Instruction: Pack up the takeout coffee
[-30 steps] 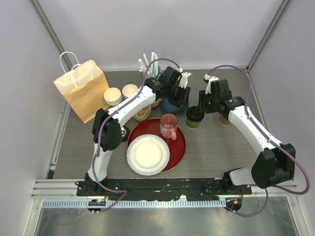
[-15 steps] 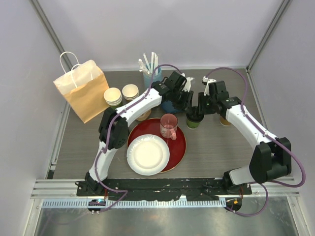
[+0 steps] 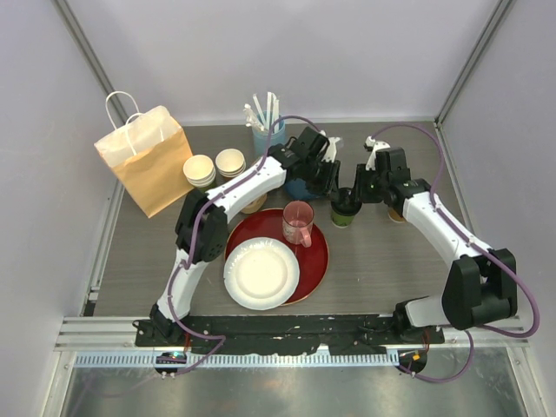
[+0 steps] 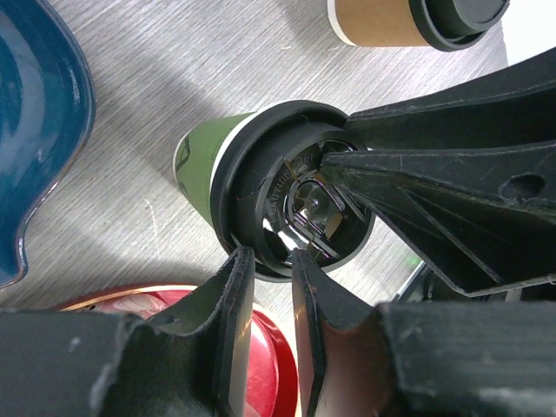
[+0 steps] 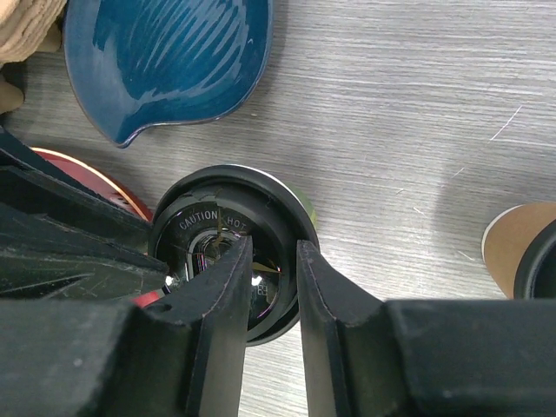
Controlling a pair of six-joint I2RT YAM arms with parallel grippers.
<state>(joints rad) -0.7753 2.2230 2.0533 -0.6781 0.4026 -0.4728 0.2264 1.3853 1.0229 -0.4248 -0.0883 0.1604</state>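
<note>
Neither of the two lidded coffees is packed yet, as far as we can see. The green cup [image 3: 345, 211] stands upright on the table [image 3: 382, 261], just beside the red tray [image 3: 320, 261] and near the blue bowl [image 3: 300, 185]. The brown cup [image 3: 397, 212] stands upright a little to its right, partly hidden under the right arm in the top view. The paper bag [image 3: 148, 161], where we judge both should end up, stands at the far left of the table, well apart from them, and none of these views shows its inside. Both arms meet over the green cup. The left gripper [image 4: 271, 257] has its jaws narrowly parted astride the near rim of the black lid [image 4: 252, 165], one finger outside the rim and one over the lid's top. The right gripper [image 5: 271, 248] sits likewise on the opposite side, its jaws a narrow gap apart over the lid. We cannot tell for either one whether the fingers press on the rim or stand just clear of it. The cup's base looks to be on the table, so we judge it not yet lifted. By our reckoning the task is at its beginning, with a grip on the first cup being sought. What is left is lifting it, carrying it across to the bag, setting it in upright, and then the same for the brown cup, which neither gripper touches.
</note>
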